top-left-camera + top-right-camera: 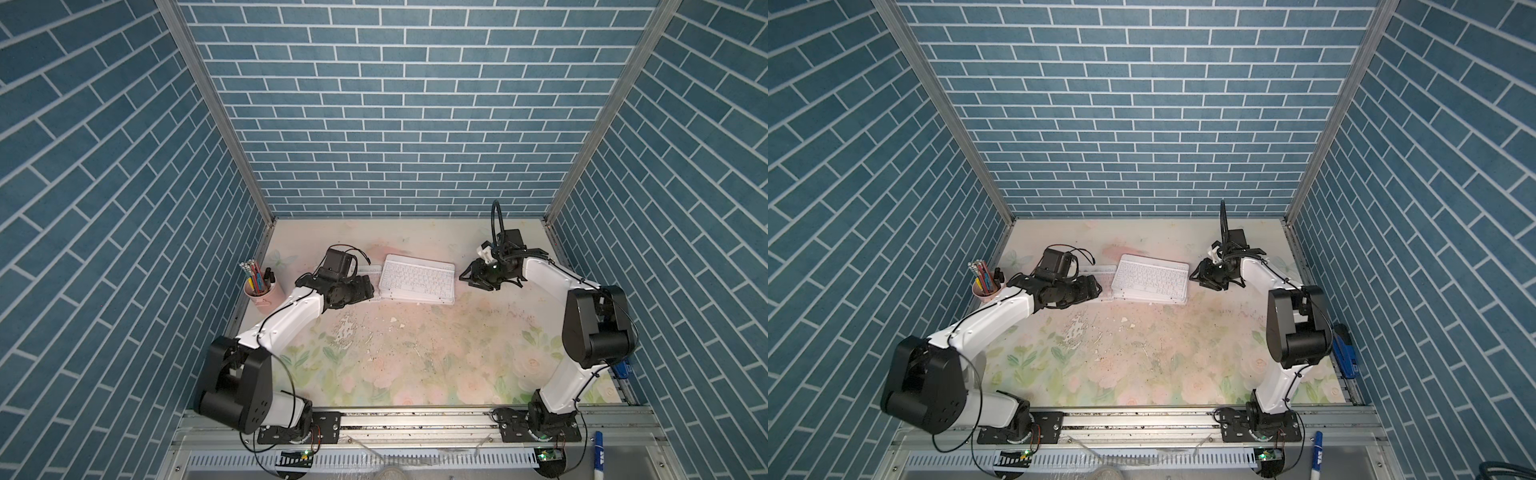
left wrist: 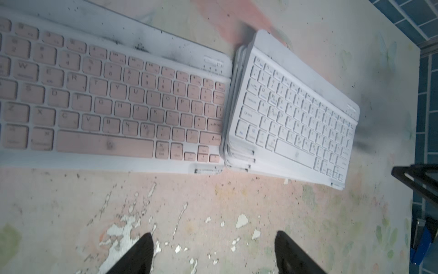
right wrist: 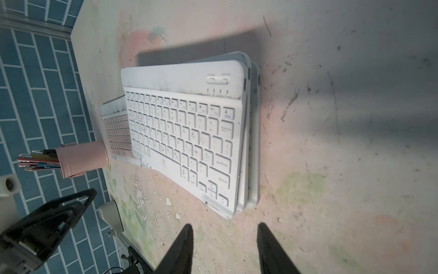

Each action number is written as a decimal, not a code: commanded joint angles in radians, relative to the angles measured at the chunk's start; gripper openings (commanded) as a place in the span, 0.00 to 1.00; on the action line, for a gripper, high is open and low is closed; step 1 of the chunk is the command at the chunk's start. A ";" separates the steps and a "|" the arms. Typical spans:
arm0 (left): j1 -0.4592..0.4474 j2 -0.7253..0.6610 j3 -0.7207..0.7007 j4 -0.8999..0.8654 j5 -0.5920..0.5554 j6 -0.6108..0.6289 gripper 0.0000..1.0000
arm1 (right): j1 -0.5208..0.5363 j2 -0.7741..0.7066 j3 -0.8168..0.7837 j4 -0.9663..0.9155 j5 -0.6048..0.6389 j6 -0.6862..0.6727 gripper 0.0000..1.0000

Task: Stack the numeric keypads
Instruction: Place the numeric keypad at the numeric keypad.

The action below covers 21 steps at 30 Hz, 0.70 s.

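Note:
A stack of several compact keyboards (image 1: 417, 280) sits at the back middle of the mat in both top views, with a white-keyed one (image 3: 184, 132) on top and the lower edges slightly fanned out (image 2: 237, 156). A pink-keyed keyboard (image 2: 113, 102) lies flat on the mat, its end butting against the stack's left side; in a top view my left arm partly hides it (image 1: 370, 270). My left gripper (image 2: 214, 237) hovers open over bare mat just in front of the pink keyboard. My right gripper (image 3: 225, 227) stands open and empty just right of the stack (image 1: 467, 278).
A pink cup of pencils (image 1: 264, 293) stands by the left wall, close to the pink keyboard. A blue stapler (image 1: 1345, 351) lies along the right wall. A blue marker (image 1: 599, 451) rests on the front rail. Brick-patterned walls close in three sides.

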<state>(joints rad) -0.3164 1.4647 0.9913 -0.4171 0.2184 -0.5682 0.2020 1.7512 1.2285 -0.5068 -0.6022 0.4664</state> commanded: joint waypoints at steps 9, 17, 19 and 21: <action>0.085 0.396 0.276 -0.012 -0.050 0.103 0.80 | 0.006 -0.123 -0.044 0.020 -0.024 0.017 0.45; 0.088 0.490 0.300 -0.023 -0.062 0.113 0.80 | 0.005 -0.140 -0.041 0.022 -0.034 0.021 0.45; 0.087 0.502 0.290 -0.028 -0.057 0.112 0.80 | 0.005 -0.140 -0.039 0.020 -0.034 0.020 0.45; 0.088 0.501 0.266 -0.024 -0.050 0.104 0.80 | 0.006 -0.142 -0.041 0.021 -0.034 0.021 0.45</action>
<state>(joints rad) -0.2352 1.9411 1.2793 -0.4053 0.1749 -0.4702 0.2028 1.6352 1.1946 -0.4850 -0.6178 0.4744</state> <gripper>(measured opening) 0.799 0.450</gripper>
